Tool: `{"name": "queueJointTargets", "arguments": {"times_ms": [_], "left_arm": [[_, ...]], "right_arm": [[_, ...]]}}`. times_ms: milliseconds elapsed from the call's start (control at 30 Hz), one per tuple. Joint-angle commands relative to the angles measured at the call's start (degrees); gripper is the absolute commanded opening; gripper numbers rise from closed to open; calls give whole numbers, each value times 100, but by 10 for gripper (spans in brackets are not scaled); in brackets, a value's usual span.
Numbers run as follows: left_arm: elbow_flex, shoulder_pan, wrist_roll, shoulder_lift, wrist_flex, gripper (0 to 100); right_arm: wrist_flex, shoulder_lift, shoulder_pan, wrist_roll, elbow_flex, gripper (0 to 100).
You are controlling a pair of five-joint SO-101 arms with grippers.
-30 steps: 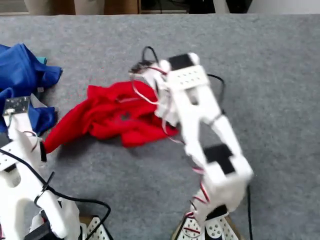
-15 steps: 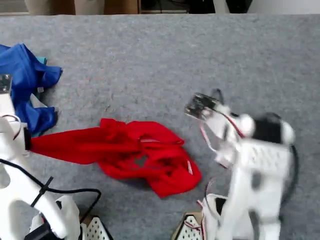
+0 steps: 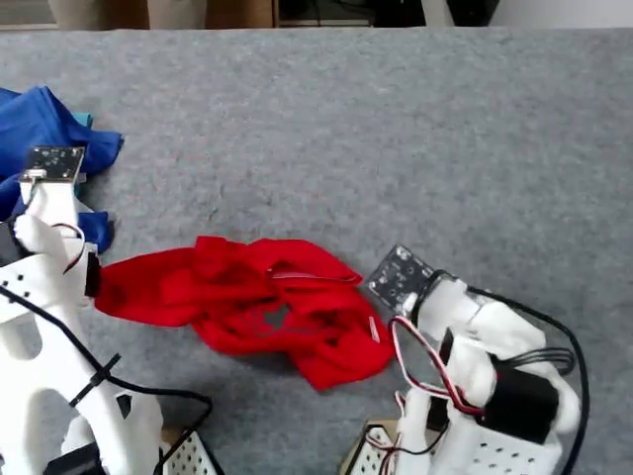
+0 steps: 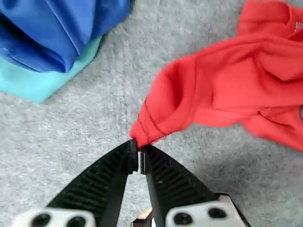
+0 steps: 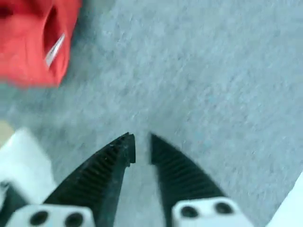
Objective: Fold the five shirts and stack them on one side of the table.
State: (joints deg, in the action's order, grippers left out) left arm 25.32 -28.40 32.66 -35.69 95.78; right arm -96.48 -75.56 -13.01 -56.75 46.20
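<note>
Red shirt [image 3: 267, 307] is the largest thing on the grey surface [image 3: 396, 119]. I see it crumpled in the near middle part, with one long end drawn out toward the left side.

My left arm [image 3: 49, 327] stands at the near left corner, touching that drawn-out end. My right arm [image 3: 485, 376] is folded low at the near right, just beside the other end of the red shirt but not touching it.

A blue shirt [image 3: 45, 129] lies bunched at the far left edge of the surface, just behind the left arm and apart from the red one. In the left wrist view I see a teal shirt [image 4: 38, 78] partly under the blue one, with only its edge coming out.

The left gripper [image 4: 139, 158] is pressed together on the very tip of the red shirt, at a stitched hem, and the cloth hangs away from it in a fold. The right gripper [image 5: 142, 149] points down at bare surface. Its jaws are a little apart and nothing is between them.

A small white tag [image 3: 374, 330] shows on the red shirt at the end nearest the right arm.
</note>
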Motion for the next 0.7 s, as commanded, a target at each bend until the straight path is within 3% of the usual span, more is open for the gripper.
{"name": "queueJointTargets", "arguments": {"times_ms": [0, 100, 267, 333, 500, 667], "left_arm": [[0, 70, -176, -119, 0, 19], [0, 62, -202, -127, 0, 19], [158, -44, -571, -127, -9, 19], [299, -132, -712, -127, -44, 19], [747, -642, -782, -127, -536, 19], [870, -888, -765, -127, -651, 19]], "right_arm": [[826, -13, 664, 457, 189, 228], [1345, -13, 1508, 360, 549, 280], [2708, -13, 2519, 360, 1499, 266], [3147, -13, 2624, 352, 1798, 208], [2971, -4, 2615, 352, 2035, 42], [2734, 356, 2615, -132, 1859, 94]]}}
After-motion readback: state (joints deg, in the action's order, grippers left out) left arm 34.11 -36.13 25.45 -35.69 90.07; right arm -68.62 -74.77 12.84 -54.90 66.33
